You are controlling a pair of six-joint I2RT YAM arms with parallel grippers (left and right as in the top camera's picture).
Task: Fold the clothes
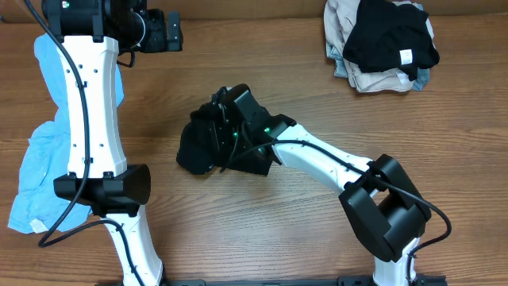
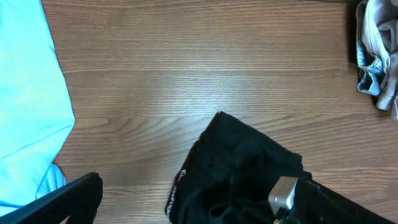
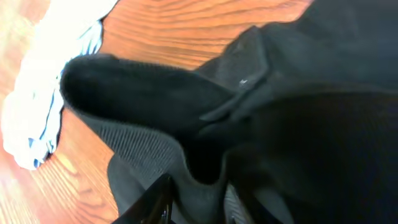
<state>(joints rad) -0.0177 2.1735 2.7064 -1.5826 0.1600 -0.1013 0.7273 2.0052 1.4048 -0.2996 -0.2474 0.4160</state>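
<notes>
A crumpled black shirt lies bunched at the table's middle. It also shows in the left wrist view and fills the right wrist view. My right gripper is down in the bunch, and its fingers are closing on a fold of the black fabric. My left gripper is at the far left, above bare table and apart from the shirt. Its fingers are wide open and empty. A light blue tee lies spread at the left edge and shows in the left wrist view.
A pile of folded beige and black pieces sits at the far right corner and shows in the left wrist view. The left arm's white links stand over the blue tee. The table is brown wood.
</notes>
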